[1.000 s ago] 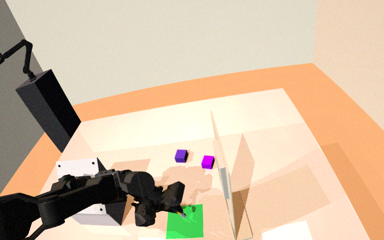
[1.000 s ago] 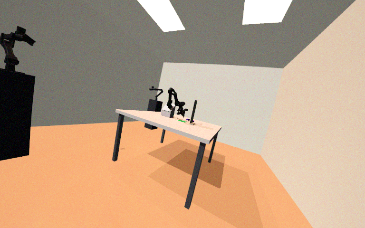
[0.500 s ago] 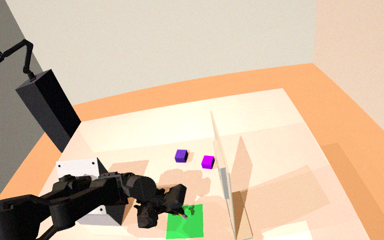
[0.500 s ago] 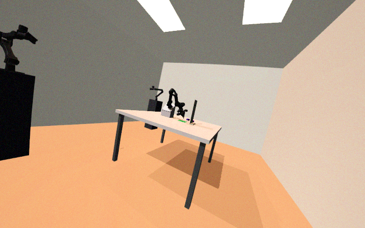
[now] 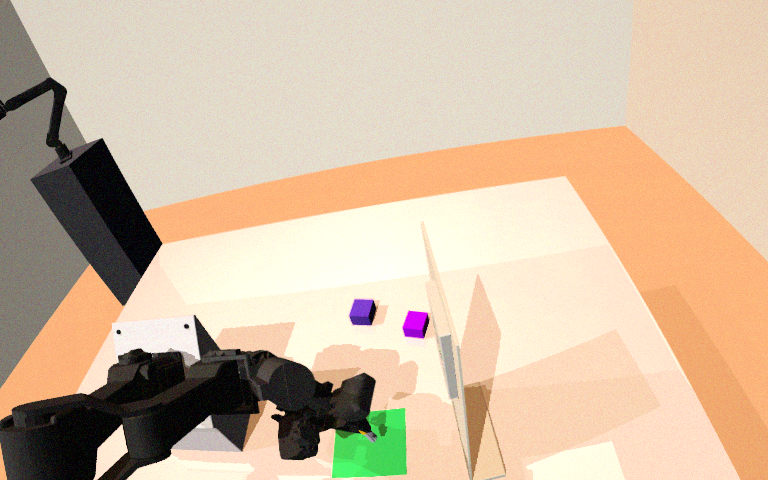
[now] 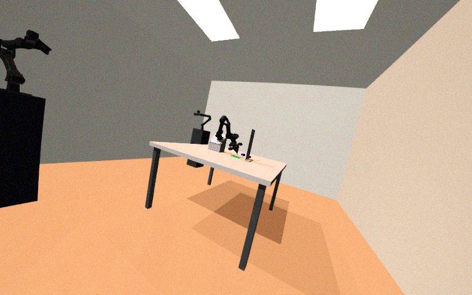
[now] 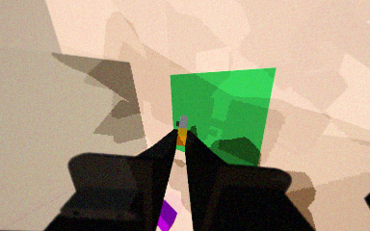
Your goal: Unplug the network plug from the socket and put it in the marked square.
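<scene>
The plug [image 7: 182,131] is a very small piece, grey at its front end and orange behind, and it sits between the tips of my gripper [image 7: 181,133], which is closed narrow on it. In the wrist view the plug shows against the left border of the green marked square [image 7: 226,113], but I cannot tell from there whether it touches the table.

The top view gives what the wrist view does not: my gripper [image 5: 367,434] hangs over the left part of the square [image 5: 385,452], which lies near the middle of the table [image 5: 509,226], and the upright panel [image 5: 450,350] stands just to the right of the square (its socket is only a grey strip here). Two small blocks, a purple block [image 5: 362,311] and a magenta block [image 5: 415,323], rest farther back, the magenta one close to the panel.

The exterior view is far away. It shows only my arm [image 6: 227,133] bent down to the green patch beside the dark panel, and the plug is too small to see.
</scene>
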`<action>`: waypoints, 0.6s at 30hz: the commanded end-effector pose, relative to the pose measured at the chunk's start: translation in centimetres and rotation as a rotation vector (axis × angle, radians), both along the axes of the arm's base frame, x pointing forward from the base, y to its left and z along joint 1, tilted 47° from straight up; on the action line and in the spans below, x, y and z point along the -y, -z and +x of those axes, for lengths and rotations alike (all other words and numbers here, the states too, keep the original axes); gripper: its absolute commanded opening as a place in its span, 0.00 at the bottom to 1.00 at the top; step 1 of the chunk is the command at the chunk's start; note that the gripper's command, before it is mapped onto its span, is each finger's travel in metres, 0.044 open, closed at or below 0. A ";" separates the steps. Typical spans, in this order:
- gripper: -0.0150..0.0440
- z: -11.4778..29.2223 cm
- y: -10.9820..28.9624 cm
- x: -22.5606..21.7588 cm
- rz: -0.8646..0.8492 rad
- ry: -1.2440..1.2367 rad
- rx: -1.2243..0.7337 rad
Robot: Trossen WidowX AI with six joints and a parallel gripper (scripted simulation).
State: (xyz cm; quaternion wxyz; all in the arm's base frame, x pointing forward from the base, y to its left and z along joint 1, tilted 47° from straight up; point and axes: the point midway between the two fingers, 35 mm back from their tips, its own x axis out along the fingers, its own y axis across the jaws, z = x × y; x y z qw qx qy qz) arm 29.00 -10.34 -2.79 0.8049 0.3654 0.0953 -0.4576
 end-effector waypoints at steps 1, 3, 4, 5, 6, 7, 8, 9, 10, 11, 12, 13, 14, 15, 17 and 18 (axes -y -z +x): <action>0.25 0.0 0.3 0.2 0.000 -0.005 -0.004; 0.25 -0.1 0.4 0.3 0.000 -0.005 -0.004; 0.25 -0.1 0.4 0.4 0.000 -0.005 -0.004; 0.25 -0.1 0.5 0.4 0.000 -0.005 -0.004; 0.25 -0.1 0.5 0.5 -0.001 -0.005 -0.004; 0.25 -0.1 0.6 0.6 -0.001 -0.005 -0.004; 0.25 -0.1 0.7 0.6 -0.001 -0.005 -0.004; 0.25 -0.1 0.7 0.7 -0.001 -0.005 -0.004; 0.25 -0.1 0.8 0.7 -0.001 -0.005 -0.004; 0.25 -0.1 0.8 0.8 -0.001 -0.005 -0.004; 0.25 -0.1 0.9 0.9 -0.001 -0.005 -0.004; 0.25 -0.1 0.9 0.9 -0.002 -0.006 -0.004; 0.25 -0.1 1.0 1.0 -0.002 -0.006 -0.003; 0.25 -0.2 1.0 1.1 -0.002 -0.006 -0.003; 0.25 -0.2 1.1 1.2 -0.002 -0.006 -0.003; 0.25 -0.2 1.2 1.2 -0.003 -0.006 -0.003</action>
